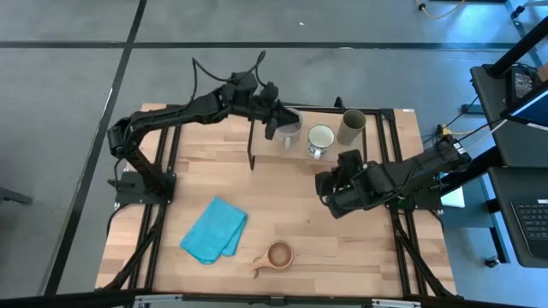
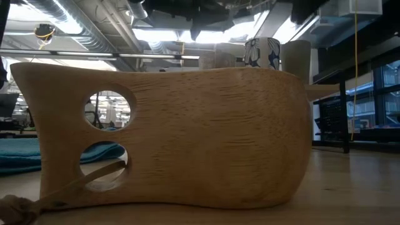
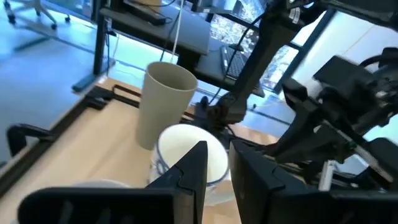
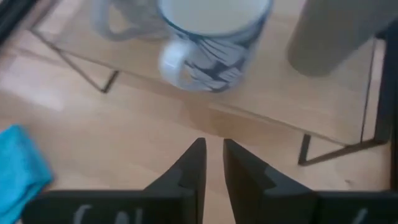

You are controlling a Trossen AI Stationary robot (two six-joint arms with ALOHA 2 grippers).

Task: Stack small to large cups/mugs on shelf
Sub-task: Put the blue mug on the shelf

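Observation:
On the shelf (image 1: 267,151) at the table's far side three vessels stand on their bases in a row: the grey mug (image 1: 291,133), the white mug (image 1: 320,139) with a blue pattern, and the olive tumbler (image 1: 352,126). The wooden cup (image 1: 278,254) stands on the table near its near edge and fills the low view (image 2: 187,137). My left gripper (image 1: 276,127) hovers over the shelf just beside the grey mug, fingers shut (image 3: 217,149), holding nothing. My right gripper (image 1: 327,190) is shut (image 4: 212,144) over the table in front of the shelf, facing the white mug (image 4: 208,37).
A blue cloth (image 1: 214,229) lies folded on the table left of the wooden cup. The shelf's thin black legs (image 4: 305,149) stand on the tabletop. Bare tabletop (image 1: 282,201) lies between the shelf and the wooden cup.

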